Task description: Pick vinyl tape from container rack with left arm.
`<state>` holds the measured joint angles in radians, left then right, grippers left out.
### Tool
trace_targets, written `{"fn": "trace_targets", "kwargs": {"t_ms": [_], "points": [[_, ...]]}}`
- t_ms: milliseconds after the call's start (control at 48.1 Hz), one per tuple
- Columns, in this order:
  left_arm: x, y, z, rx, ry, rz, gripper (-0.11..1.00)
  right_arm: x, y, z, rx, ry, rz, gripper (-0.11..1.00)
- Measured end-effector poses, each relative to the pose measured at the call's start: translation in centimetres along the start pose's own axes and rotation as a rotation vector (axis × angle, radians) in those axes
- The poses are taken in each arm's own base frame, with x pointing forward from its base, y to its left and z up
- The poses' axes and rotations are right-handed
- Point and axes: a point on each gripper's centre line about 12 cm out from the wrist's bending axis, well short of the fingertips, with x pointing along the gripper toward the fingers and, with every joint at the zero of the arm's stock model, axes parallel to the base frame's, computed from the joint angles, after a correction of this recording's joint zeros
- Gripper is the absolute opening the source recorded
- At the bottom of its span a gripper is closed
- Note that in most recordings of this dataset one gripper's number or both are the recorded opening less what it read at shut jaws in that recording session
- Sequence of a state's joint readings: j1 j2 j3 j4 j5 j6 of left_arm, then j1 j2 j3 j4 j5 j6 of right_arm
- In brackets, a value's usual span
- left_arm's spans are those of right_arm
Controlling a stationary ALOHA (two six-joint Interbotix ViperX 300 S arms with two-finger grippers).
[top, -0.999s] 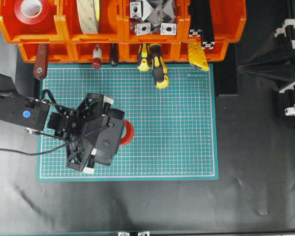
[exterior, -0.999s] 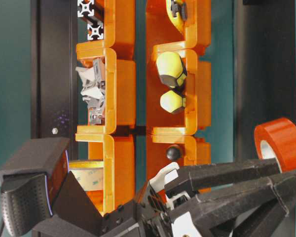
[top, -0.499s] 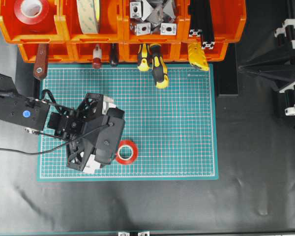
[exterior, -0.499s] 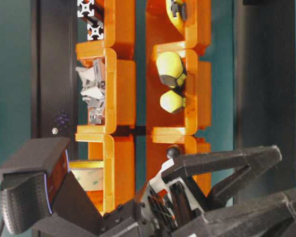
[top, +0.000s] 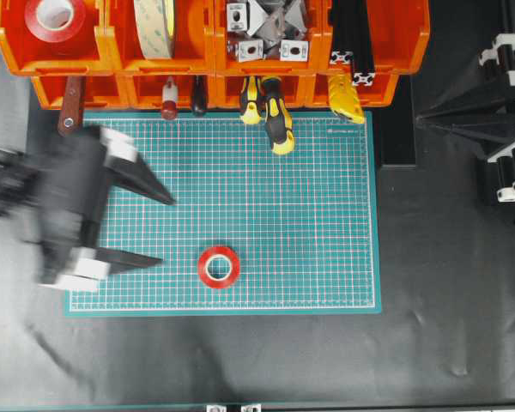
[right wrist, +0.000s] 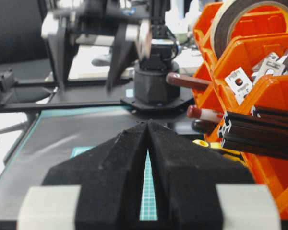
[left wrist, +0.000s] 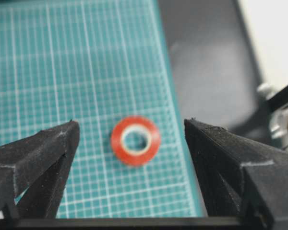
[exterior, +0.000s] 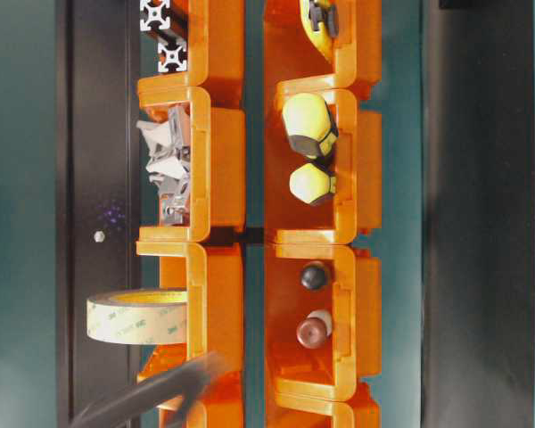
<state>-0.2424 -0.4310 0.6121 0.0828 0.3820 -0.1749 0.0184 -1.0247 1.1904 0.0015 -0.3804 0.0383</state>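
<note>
The black left gripper with white finger bases appears motion-blurred at the left edge of the green gridded cutting mat, its two fingers spread wide apart and holding nothing. Just beyond the fingertips, apart from them, the small glossy red vinyl tape ring with a white core lies flat on the mat, hole facing up, so it has no long axis. It sits near the mat's lower edge, with bare grid open on every side. The orange plastic container rack runs along the mat's top edge, well apart from the tape; another red roll and a cream-yellow roll sit in its upper bins. The right gripper rests with fingers pressed together, empty
</note>
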Motion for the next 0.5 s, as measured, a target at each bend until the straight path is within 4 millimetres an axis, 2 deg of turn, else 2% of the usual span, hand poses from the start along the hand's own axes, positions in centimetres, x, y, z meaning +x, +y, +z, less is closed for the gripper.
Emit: {"fn": "trace_targets", "kwargs": {"t_ms": [187,437,499], "points": [[-6.4,-0.3,1.1,0.001,-0.175,-0.029,0.84,0.0,0.0,0.0,-0.002,0.0,0.0,0.01],[-14.1,0.2,0.2,0.0,-0.361,-0.042,0.84,0.0,0.0,0.0,0.0,-0.002,-0.001,0.01],[-15.2,0.5,-0.5,-0.003,-0.378,-0.039,0.84,0.0,0.0,0.0,-0.002,0.0,0.0,0.01]]}}
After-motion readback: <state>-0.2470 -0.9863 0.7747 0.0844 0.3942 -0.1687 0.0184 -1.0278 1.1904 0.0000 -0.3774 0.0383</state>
